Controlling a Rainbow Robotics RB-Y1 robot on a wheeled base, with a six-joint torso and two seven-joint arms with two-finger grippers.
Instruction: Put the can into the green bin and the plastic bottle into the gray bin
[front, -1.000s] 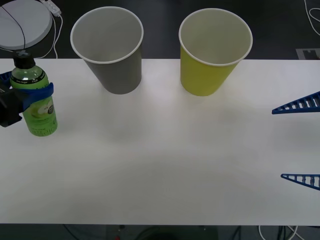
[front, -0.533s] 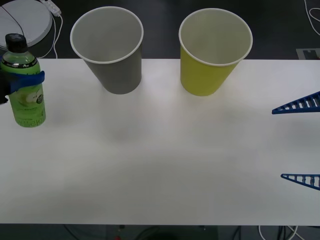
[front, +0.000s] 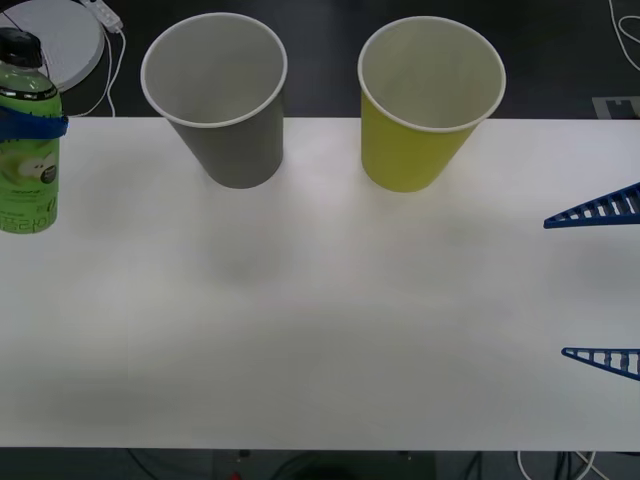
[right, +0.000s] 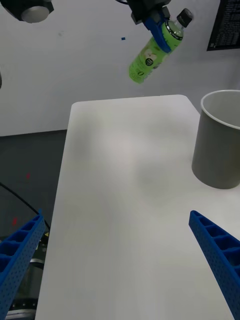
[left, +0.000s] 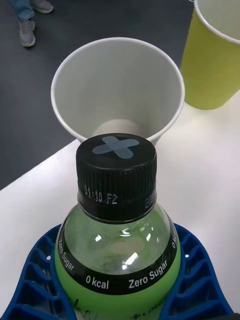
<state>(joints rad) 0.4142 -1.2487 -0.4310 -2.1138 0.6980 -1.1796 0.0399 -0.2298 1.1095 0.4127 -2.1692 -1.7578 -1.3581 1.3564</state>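
The small bright-green plastic bottle with a dark cap (front: 26, 140) is held clear above the white counter (front: 320, 300) at its left edge, clamped in the left tool (front: 30, 125). The tapered gray paper cup (front: 222, 100) and yellow-green paper cup (front: 425, 105) are stood upright at the back. The right tool (front: 600, 285) is held with fingers apart at the right.

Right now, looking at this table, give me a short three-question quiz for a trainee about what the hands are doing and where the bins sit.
1. True or false: the left hand holds the plastic bottle clear of the table.
2. Which bin stands nearer the bottle? A) the gray bin B) the green bin
3. Fill in: the right hand sits at the table's right edge with its fingers ____.

Key
1. True: the right wrist view shows the bottle tilted in the air.
2. A
3. open
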